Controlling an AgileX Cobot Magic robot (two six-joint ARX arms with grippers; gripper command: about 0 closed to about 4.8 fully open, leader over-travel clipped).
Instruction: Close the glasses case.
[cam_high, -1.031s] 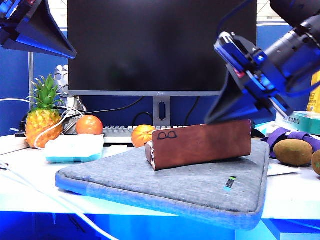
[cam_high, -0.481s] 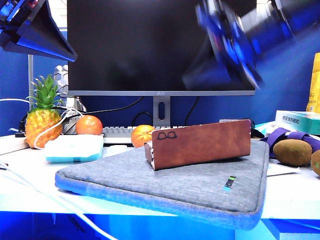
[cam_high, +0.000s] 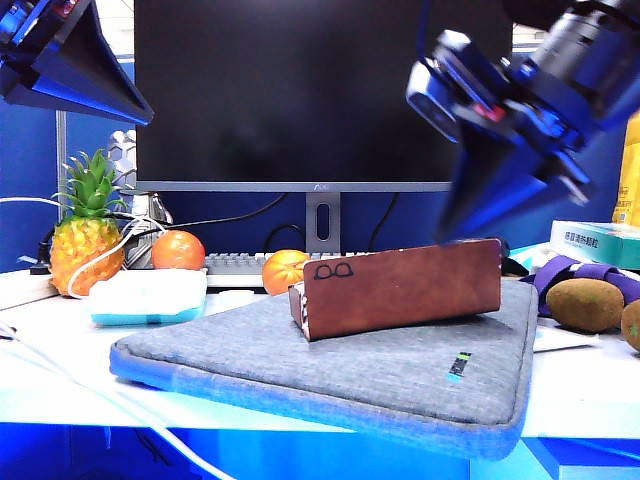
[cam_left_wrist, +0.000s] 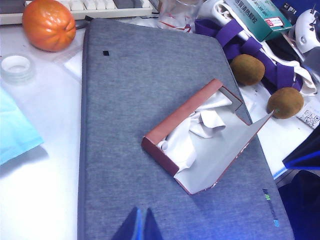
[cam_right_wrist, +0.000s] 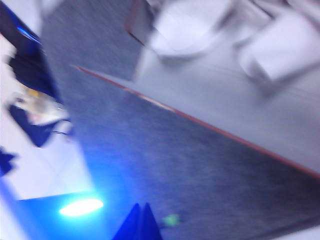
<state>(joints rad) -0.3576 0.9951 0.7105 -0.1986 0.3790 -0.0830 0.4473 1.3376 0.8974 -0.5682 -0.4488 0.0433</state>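
Reddish-brown leather forms the glasses case (cam_high: 400, 286), which sits on a grey fabric sleeve (cam_high: 330, 375) on the white table (cam_high: 590, 385), in front of a dark monitor (cam_high: 320, 90). Its flap stands up toward the exterior camera and carries a small black eyeglasses icon (cam_high: 333, 270); no other writing on the case can be read. From the left wrist view the case (cam_left_wrist: 200, 137) is open, its pale lining and crumpled white cloth (cam_left_wrist: 192, 130) exposed.

The right gripper (cam_high: 470, 225) hangs just above the flap's upper edge, its fingers pressed together to a point; whether it touches the flap cannot be told. The right wrist view is blurred. The left gripper (cam_high: 135, 105) hovers high at the left, well apart from the case, its fingers also together.

A pineapple (cam_high: 88, 235), two oranges (cam_high: 179, 250) and a keyboard (cam_high: 235, 266) lie behind the sleeve; kiwis (cam_high: 586, 304) and a teal box (cam_high: 598, 243) with unreadable print sit at the right.
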